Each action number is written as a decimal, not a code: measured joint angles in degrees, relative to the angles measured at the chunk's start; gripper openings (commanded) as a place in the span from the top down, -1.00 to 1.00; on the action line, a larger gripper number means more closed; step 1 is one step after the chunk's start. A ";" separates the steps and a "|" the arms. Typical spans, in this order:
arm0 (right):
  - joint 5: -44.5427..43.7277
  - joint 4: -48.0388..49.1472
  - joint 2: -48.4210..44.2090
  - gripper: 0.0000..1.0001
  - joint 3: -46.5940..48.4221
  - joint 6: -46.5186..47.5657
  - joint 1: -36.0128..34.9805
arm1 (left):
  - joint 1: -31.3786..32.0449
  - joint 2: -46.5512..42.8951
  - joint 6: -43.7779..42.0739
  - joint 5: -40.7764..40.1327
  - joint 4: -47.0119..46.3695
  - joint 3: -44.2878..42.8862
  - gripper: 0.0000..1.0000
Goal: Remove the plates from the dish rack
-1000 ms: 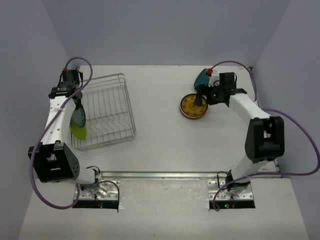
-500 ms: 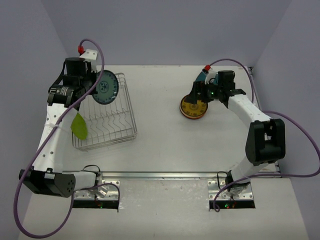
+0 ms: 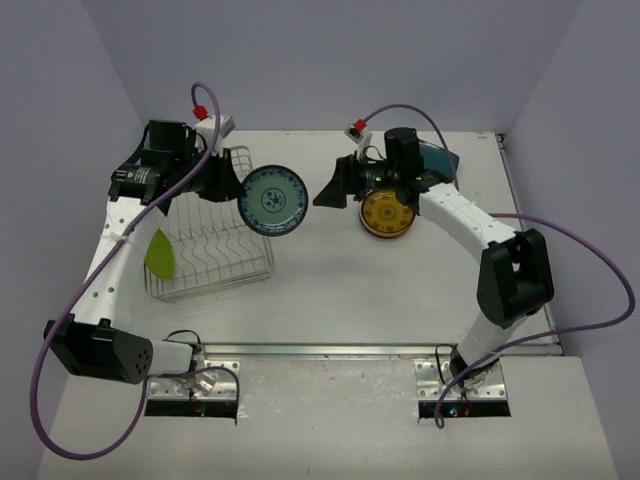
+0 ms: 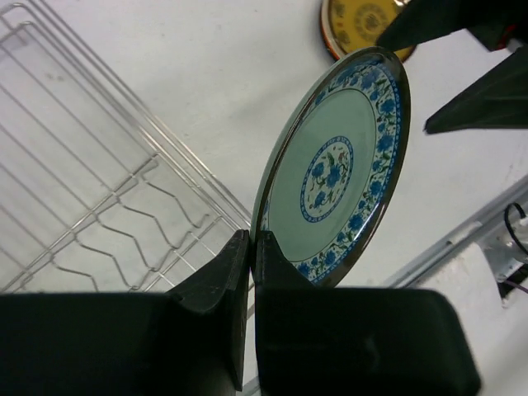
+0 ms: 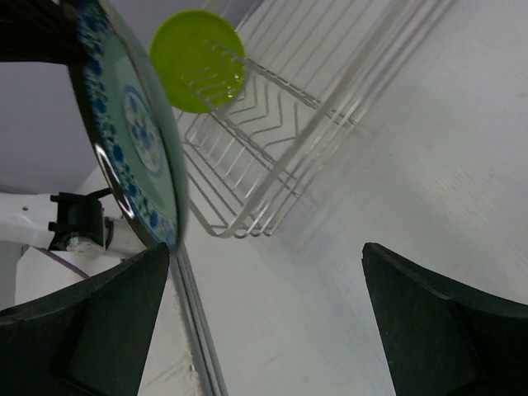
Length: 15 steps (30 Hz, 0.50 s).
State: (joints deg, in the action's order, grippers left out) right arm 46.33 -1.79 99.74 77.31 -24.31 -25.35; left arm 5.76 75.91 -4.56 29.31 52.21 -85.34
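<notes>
On the left of the tabletop (image 3: pixel 320 290) sits the dish rack (image 3: pixel 215 250), with a lime-green plate (image 3: pixel 159 254) leaning on edge in its near-left corner. Just past the rack's right side, the left tool (image 4: pixel 250 247) is clamped tight on the rim of a blue-flowered plate (image 3: pixel 275 200), holding it upright and clear of the tabletop. Right of that plate, the right tool (image 3: pixel 335 190) faces it, spread wide and gripping nothing. Beneath the right arm, a yellow plate (image 3: pixel 388 212) lies flat on the tabletop.
</notes>
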 measured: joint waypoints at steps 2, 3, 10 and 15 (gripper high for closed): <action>0.33 0.17 1.18 -0.65 1.71 -0.74 -1.67 | 0.65 0.45 0.13 1.10 0.16 0.00 1.00; 0.32 -0.20 1.83 -0.24 2.63 -1.38 -2.13 | 0.99 0.58 0.20 1.58 0.24 0.00 1.00; -0.33 -2.15 6.91 1.00 9.74 -3.61 -2.91 | 1.15 1.03 0.38 -0.40 -0.43 0.00 -0.35; -5.34 -3.28 4.83 1.00 6.61 -1.72 -1.77 | -0.97 1.10 3.32 -2.52 -0.70 0.04 -1.00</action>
State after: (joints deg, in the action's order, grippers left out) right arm 40.99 -5.06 104.57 83.91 -26.03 -27.13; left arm 4.79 77.01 -1.25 26.80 51.52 -85.30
